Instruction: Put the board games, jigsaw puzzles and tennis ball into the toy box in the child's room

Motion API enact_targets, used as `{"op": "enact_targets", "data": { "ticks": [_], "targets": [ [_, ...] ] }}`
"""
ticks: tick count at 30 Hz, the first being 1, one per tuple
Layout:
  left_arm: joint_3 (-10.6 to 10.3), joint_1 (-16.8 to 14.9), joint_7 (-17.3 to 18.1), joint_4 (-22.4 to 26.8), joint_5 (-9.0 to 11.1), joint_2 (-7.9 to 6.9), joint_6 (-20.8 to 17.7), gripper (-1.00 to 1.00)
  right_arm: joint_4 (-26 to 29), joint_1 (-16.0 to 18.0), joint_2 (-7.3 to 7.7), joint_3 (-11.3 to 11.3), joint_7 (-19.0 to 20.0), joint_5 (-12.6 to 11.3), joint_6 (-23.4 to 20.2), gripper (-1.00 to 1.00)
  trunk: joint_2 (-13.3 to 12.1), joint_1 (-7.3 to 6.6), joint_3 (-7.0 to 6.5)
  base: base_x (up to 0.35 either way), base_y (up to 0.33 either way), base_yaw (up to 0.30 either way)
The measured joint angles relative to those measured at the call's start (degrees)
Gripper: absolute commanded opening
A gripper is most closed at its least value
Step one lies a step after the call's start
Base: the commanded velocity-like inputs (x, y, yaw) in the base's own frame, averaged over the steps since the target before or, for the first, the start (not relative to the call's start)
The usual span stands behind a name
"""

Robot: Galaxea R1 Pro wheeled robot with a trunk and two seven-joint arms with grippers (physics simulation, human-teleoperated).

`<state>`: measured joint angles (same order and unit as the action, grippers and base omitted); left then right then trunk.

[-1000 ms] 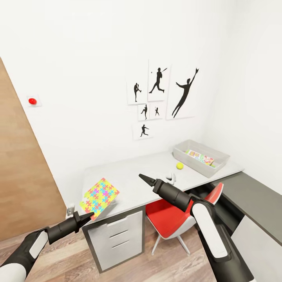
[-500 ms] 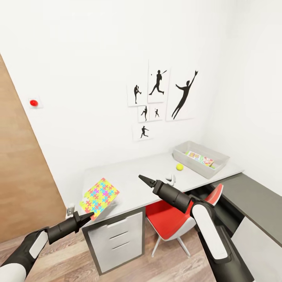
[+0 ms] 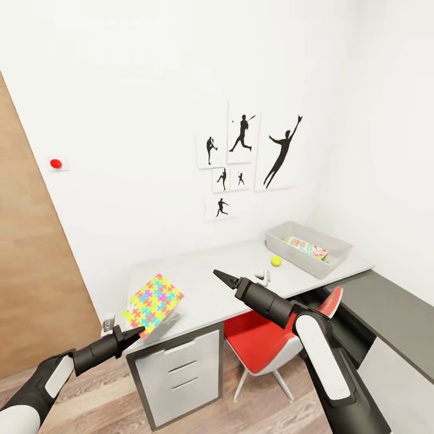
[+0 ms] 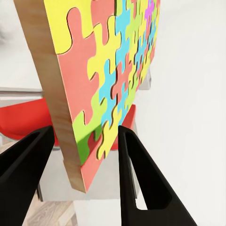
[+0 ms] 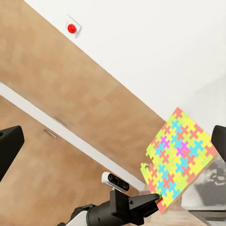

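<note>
Where wall pictures (image 3: 250, 158) hang, table (image 3: 205, 289).

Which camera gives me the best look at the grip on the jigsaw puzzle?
Left wrist view: the jigsaw puzzle sits edge-on between the left gripper fingers. Head and right wrist views show its mosaic face, held by one corner.

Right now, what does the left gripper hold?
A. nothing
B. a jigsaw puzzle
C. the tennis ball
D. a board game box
B. The left gripper is closed on the corner of a jigsaw puzzle, a thin mosaic square; the left wrist view shows one finger on each side of its edge, while the tennis ball lies on the table.
</note>
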<state>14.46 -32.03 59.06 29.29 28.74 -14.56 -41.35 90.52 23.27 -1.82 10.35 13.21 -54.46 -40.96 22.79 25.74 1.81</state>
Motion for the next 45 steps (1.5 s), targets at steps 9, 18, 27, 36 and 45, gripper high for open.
{"op": "enact_targets", "data": {
  "ticks": [9, 18, 27, 36, 45],
  "targets": [
    [0.0, 0.0, -0.2, 0.0, 0.0, 0.0, 0.0, -1.0, 0.0, 0.0, 0.0, 0.0, 0.0, 0.0, 0.0, 1.0, 0.0, 0.0, -0.82, 0.0, 0.0, 0.0],
    [0.1, 0.0, -0.3, 0.0, -0.1, 0.03, -0.1, -1.0, 0.0, 0.0, 0.0, 0.0, 0.0, 0.0, 0.0, 1.0, 0.1, 0.02, -1.58, 0.0, 0.0, 0.0],
    [0.0, 0.0, -0.3, 0.0, -0.1, 0.0, 0.0, -1.0, 0.0, 0.0, 0.0, 0.0, 0.0, 0.0, 0.0, 1.0, 0.1, 0.02, -2.43, 0.0, 0.0, 0.0],
    [0.1, 0.0, -0.3, 0.0, -0.1, 0.05, -0.1, -1.0, 0.0, 0.0, 0.0, 0.1, -0.1, 0.0, 0.0, 1.0, 0.1, 0.02, -3.28, 0.0, 0.0, 0.0],
    [0.1, 0.0, -0.3, 0.0, -0.1, -0.02, -0.1, -1.0, 0.0, 0.0, -0.03, 0.1, -0.5, 0.0, 0.1, 1.0, 0.1, 0.02, -4.12, 0.0, 0.0, 0.0]
  ]
}}
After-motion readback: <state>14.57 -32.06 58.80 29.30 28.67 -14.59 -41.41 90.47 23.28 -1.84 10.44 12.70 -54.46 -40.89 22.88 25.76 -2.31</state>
